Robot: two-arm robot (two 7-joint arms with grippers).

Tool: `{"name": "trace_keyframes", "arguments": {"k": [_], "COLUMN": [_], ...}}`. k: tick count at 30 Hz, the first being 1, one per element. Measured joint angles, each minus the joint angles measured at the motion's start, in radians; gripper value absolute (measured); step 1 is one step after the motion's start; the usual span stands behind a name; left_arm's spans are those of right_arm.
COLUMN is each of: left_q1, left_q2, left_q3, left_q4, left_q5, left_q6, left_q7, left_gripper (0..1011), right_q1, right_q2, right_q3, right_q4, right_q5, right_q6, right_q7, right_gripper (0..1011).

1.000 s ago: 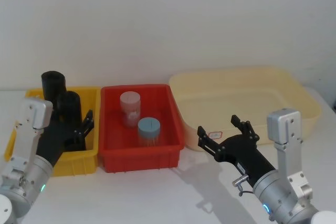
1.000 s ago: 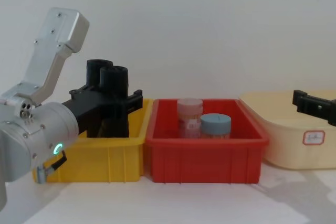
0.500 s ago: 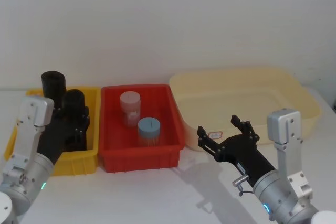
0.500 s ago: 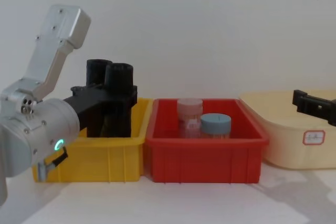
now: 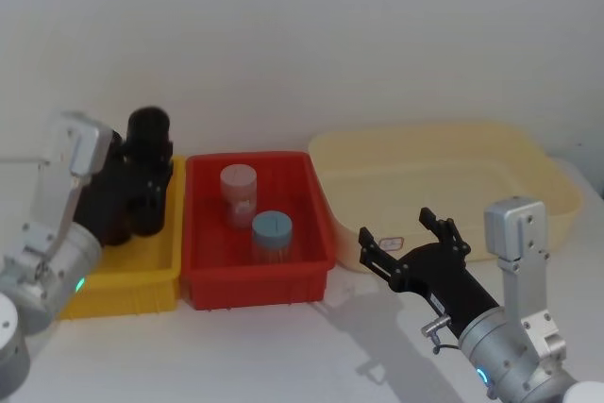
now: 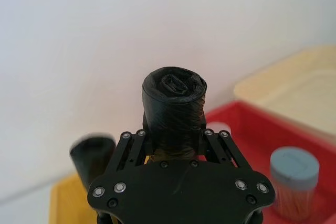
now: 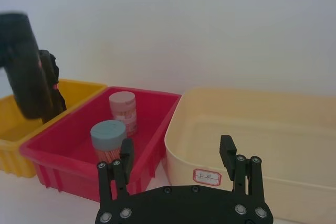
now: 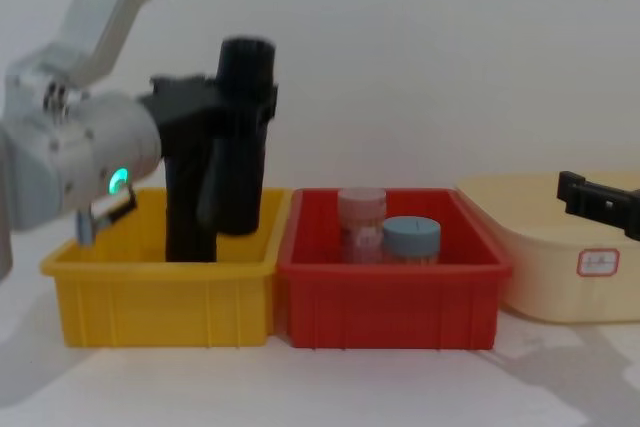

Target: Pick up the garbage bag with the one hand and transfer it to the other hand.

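Bag roll pinched in the left gripper looks light, slick; the spread-jawed right gripper should clamp below those jaws.

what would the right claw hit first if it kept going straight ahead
Probably the near wall of the cream plastic tub, by its white label; the open right claw points at it, though depth is unclear.

Plain white wall, white tabletop
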State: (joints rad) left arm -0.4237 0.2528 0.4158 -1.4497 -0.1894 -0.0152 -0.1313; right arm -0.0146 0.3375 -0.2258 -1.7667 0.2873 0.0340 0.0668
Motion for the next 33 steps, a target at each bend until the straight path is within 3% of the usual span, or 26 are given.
{"name": "trace_keyframes", "arguments": {"k": [15,24,33], "left_q1": [-0.136,-0.209,-0.269], "left_q2": [-0.017,-0.086,-0.181], "left_q3": [0.036,0.075,0.124], "left_q4": [0.002,0.091,0.233], "left_q5": [0.006,-0.025,-0.058], "left_q6": [-0.014,-0.045,-0.075], "left_q7": [-0.134,-0.224,-0.305], "left_gripper": [379,379,379], "right_q1": [0.000,0.000,0.000], "right_q2": [0.000,0.000,0.000], "right_q3": [0.000,0.000,0.000], "right_q4": [0.000,0.000,0.000], "right_q5": [0.000,0.000,0.000], "right_q6": [0.000,0.000,0.000], "right_q7": [0.000,0.000,0.000], "right_gripper": [1001,1001,1001]}}
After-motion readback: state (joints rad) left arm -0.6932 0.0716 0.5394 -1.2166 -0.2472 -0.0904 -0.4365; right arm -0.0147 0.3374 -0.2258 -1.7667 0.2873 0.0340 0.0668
